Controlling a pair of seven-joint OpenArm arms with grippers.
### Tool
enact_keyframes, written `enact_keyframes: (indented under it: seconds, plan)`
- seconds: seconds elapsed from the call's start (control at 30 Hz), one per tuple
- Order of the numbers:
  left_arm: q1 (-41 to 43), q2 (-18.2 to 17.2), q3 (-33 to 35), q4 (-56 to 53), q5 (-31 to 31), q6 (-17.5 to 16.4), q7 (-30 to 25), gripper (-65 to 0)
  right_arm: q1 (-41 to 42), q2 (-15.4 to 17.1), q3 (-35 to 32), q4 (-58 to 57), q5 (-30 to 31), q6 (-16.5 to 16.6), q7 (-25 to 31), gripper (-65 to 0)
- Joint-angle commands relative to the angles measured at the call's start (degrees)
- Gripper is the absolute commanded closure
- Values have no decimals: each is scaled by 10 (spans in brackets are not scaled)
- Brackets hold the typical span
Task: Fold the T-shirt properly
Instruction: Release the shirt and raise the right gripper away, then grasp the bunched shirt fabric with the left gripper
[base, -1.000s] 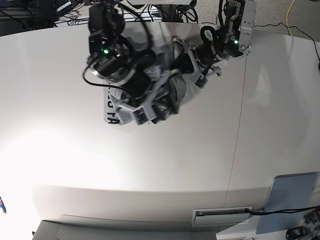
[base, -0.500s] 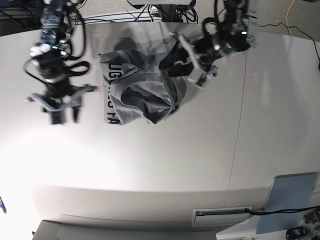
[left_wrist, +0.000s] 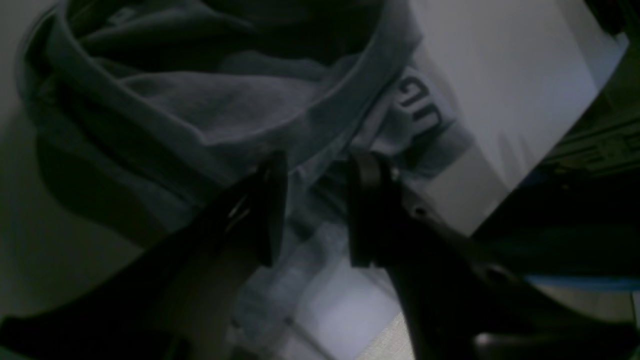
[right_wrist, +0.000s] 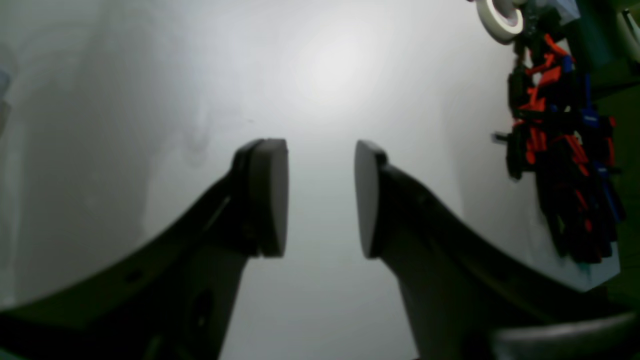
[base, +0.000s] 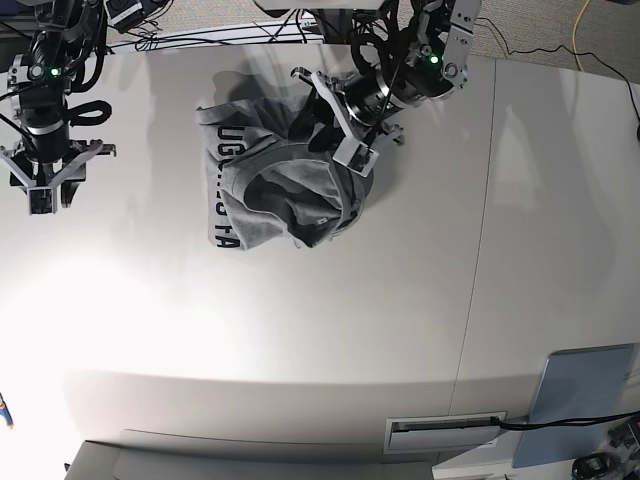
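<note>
We see a broad white counter with a thin seam running down its right part and a bright glare patch toward its lower left. At the near right corner lies a pale blue-grey panel, and beside it a white slotted fitting with a dark cable. Past the far edge lie tangled black cables and one yellow cable. In the right wrist view, a cluster of red, blue and black parts sits at the counter's edge, with a white ring above it.

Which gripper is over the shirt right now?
The left gripper, jaws open above the crumpled T-shirt. The right gripper hangs open over bare table, well off to the side.
</note>
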Motion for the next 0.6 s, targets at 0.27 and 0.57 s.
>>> enact_keyframes:
  seconds: [0.27, 0.57]
  plan:
    - [-2, 1, 1, 10, 57, 11, -19, -182, 2, 9, 5, 11, -3, -3, 13, -223]
    - [0, 1, 1, 10, 90, 30, -9, -367, 2, 9, 5, 11, -3, -3, 14, -223]
